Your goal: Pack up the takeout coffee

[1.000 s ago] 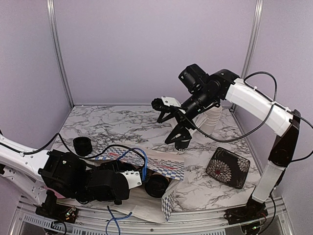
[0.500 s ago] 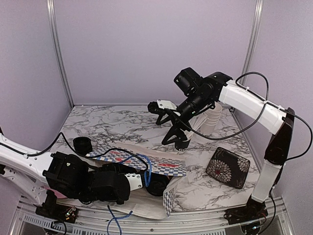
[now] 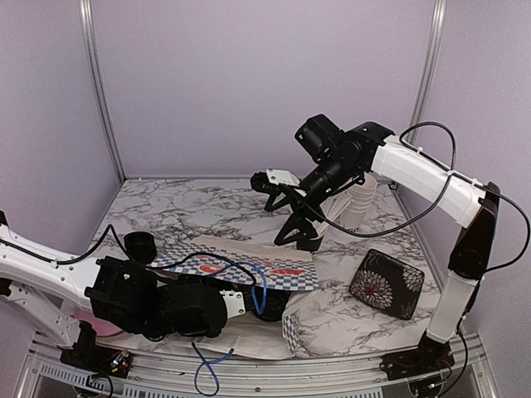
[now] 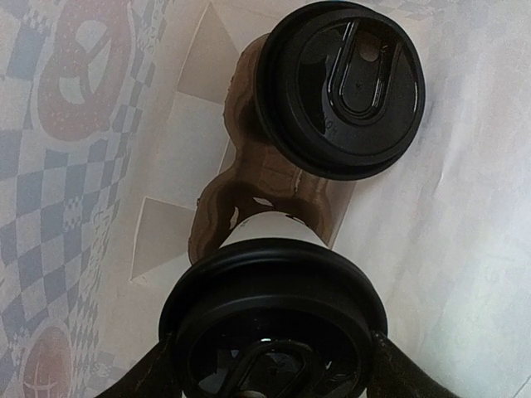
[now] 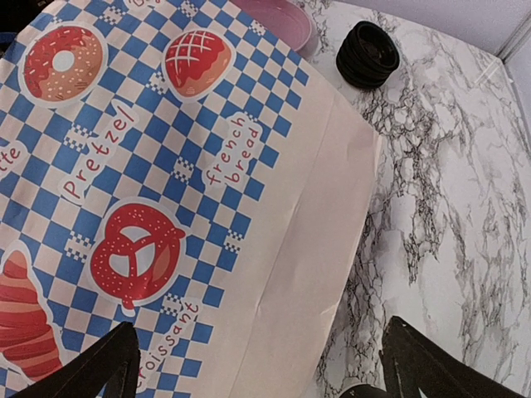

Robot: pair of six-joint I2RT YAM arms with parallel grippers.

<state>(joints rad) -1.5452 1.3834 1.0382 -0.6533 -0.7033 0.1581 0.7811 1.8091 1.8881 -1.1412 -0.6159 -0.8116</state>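
Note:
Two white coffee cups with black lids stand in a brown pulp carrier point(image 4: 249, 174) inside a blue-checked paper bag point(image 3: 249, 265) lying on its side. My left gripper point(image 4: 274, 365) reaches into the bag's mouth, with a finger on each side of the near cup's lid point(image 4: 274, 307). The far cup point(image 4: 340, 87) sits free in the carrier. From above only a dark lid point(image 3: 267, 305) shows at the bag's opening. My right gripper point(image 3: 286, 220) is wide open and empty, hovering over the bag's far edge point(image 5: 166, 207).
A low stack of black rings point(image 3: 139, 245) lies left of the bag and shows in the right wrist view point(image 5: 367, 54) by a pink dish point(image 5: 282, 21). A small black cup point(image 3: 309, 240), stacked white cups point(image 3: 361, 199) and a patterned dark dish point(image 3: 386, 283) are at right.
My left gripper has pushed the cups and carrier deeper into the bag, whose top side has risen. My right arm swung slightly left, then held still.

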